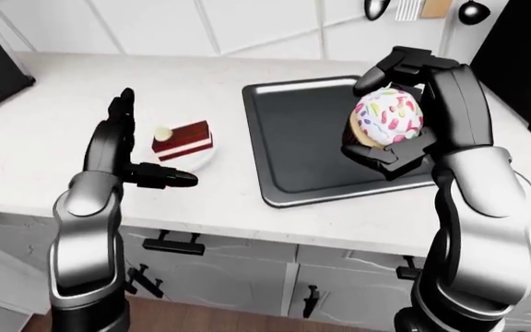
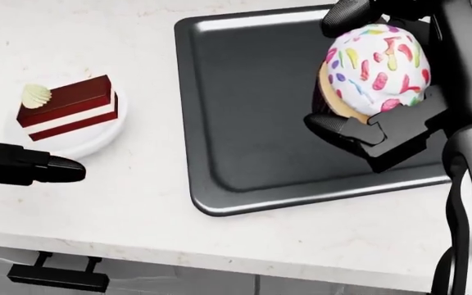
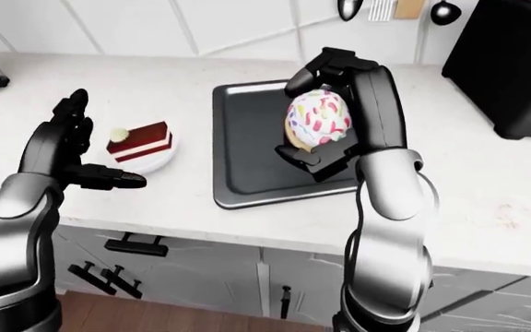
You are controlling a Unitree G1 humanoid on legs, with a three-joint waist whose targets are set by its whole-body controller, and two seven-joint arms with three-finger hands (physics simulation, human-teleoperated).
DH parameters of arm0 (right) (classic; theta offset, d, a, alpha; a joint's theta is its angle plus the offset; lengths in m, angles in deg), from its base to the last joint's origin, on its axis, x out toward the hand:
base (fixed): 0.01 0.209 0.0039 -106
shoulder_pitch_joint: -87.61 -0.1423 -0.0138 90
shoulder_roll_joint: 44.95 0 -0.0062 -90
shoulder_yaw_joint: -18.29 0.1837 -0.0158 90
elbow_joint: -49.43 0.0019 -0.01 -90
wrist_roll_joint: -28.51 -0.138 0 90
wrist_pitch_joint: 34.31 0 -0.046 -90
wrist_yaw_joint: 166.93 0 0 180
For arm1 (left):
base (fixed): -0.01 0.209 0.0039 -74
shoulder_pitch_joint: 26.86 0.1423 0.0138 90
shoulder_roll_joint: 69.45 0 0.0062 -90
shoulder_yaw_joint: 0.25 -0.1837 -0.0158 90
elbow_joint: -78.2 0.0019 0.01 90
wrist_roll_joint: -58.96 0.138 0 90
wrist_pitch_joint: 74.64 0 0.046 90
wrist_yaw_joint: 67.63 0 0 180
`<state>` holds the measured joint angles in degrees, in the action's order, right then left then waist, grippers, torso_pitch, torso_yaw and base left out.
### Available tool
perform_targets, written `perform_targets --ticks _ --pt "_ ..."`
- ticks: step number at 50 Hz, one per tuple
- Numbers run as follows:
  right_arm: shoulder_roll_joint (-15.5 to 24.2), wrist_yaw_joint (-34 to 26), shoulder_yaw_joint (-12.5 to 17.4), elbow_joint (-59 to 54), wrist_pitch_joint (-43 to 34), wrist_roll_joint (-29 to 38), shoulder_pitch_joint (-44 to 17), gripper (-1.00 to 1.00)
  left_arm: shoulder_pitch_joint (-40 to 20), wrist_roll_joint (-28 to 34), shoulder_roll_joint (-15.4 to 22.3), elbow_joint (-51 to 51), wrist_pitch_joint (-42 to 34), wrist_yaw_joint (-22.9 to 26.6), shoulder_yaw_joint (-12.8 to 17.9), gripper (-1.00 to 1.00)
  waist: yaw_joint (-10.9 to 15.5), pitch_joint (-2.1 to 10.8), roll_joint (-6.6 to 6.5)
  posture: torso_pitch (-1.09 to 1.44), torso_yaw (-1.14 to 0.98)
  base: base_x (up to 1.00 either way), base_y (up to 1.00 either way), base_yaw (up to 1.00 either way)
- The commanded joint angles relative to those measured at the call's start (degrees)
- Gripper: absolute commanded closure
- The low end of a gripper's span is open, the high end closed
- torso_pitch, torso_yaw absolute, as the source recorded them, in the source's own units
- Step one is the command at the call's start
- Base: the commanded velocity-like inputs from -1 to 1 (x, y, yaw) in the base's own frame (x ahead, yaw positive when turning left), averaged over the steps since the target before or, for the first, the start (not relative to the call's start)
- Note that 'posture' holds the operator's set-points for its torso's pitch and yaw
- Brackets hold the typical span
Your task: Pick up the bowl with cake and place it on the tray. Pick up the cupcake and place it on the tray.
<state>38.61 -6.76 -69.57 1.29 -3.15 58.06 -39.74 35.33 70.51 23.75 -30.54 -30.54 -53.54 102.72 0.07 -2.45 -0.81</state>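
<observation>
Fingers: right hand (image 2: pixel 365 80) had its fingers (image 2: pixel 344 17) wrapped around the cupcake (image 2: pixel 375 64), one over the top and the others clamped under the base, so that one was properly held. Left hand (image 1: pixel 123 149) was spread wide and holding nothing, thumb poking out toward the bowl side.

Counter (image 2: pixel 138 209): biggest worry for me. The bowl sat on it just left of the tray, and the counter edge showed at the bottom of the head view. If I'd shoved the bowl instead of gripping it, I reckon it could've slid that way.

Tray (image 2: pixel 244 123): dark, with a raised rim and nothing sitting in it yet. The cupcake hung above its right part, clear of the surface as far as I could tell. Letting go from up there, I figured it'd tip onto its frosting or roll.

Bowl (image 2: pixel 97 138): white and shallow, just beside my open left hand, not touching it. A shallow rim plus three fat fingers felt like a pinch that could slip.

Cake (image 2: pixel 68 107): red layered slice with a cream blob, sitting loose in the bowl. Tilt the bowl on the lift over the tray rim and I guessed the slice would slide out.
</observation>
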Motion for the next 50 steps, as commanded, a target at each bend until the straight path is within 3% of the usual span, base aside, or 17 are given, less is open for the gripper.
perform_targets --ticks 1,17,33,50 --pt "0.32 0.83 0.30 1.40 2.01 0.00 -1.80 1.00 -1.99 1.08 0.81 -0.83 3.21 -1.00 0.39 -1.00 0.01 1.48 -0.07 0.00 0.00 0.00 0.00 0.00" --pt "-0.12 1.22 -0.15 2.12 1.97 -0.12 -0.75 1.00 -2.02 6.05 0.15 5.92 7.89 -2.80 -0.68 -1.00 -0.02 1.94 -0.02 0.00 0.00 0.00 0.00 0.00" --pt "0.11 0.74 -0.28 2.26 1.34 0.20 -1.65 1.00 -4.19 3.17 0.20 20.38 15.04 -6.93 -0.92 -1.00 0.14 2.14 -0.12 0.00 0.00 0.00 0.00 0.00" --pt "-0.06 1.44 0.06 2.17 2.04 -0.45 -0.91 1.00 -4.96 4.95 -2.06 23.78 17.09 -5.15 -3.83 -1.00 0.23 2.30 -0.22 0.00 0.00 0.00 0.00 0.00"
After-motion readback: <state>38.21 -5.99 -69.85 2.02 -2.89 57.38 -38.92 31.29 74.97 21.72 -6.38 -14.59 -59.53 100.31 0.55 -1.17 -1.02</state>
